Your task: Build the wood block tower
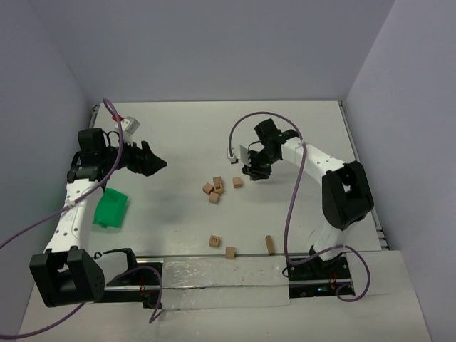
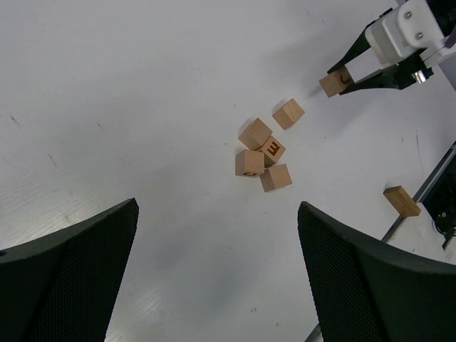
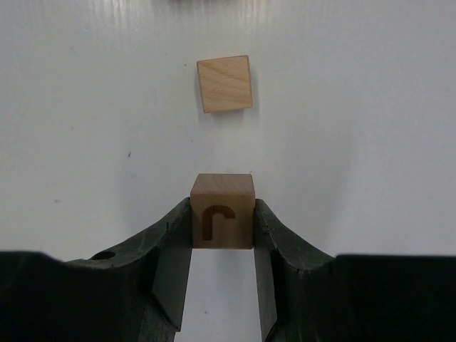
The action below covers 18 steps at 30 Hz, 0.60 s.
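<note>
Our right arm [image 1: 313, 160] arched from the lower right of the frame toward the centre, elbow raised, its claw [image 1: 254, 171] pinching a marked wood block [image 3: 222, 211]. Our left claw [image 2: 217, 206] hung spread wide at left, angled toward a cluster of blocks [image 2: 261, 162] mid-counter [image 1: 299, 128].

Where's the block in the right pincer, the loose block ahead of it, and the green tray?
held block [image 3: 222, 185]: right wrist view, its top face.
loose block [image 3: 224, 84]: right wrist view, centre of top face.
green tray [image 1: 112, 208]: top view, bare inside.
</note>
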### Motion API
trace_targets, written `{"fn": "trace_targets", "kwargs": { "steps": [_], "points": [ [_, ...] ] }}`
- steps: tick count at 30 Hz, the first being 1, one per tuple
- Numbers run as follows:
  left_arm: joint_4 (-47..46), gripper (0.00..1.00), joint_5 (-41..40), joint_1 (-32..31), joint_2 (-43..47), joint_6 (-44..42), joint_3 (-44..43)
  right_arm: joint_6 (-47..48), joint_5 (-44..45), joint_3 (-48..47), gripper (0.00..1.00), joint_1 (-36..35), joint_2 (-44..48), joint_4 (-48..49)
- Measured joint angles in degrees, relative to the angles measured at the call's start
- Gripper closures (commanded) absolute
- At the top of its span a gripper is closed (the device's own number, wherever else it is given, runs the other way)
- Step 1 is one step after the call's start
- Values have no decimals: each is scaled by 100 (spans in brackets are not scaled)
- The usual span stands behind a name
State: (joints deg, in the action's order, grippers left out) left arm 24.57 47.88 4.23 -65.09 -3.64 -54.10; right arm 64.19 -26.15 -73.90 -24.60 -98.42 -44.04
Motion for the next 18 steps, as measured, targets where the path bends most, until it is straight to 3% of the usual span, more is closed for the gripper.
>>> {"fn": "trace_targets", "kwargs": {
  "steps": [18],
  "points": [
    [-128, 2, -2, 0, -259, 0, -38, 345, 104, 289, 86, -25, -786, 715]
  ]
}}
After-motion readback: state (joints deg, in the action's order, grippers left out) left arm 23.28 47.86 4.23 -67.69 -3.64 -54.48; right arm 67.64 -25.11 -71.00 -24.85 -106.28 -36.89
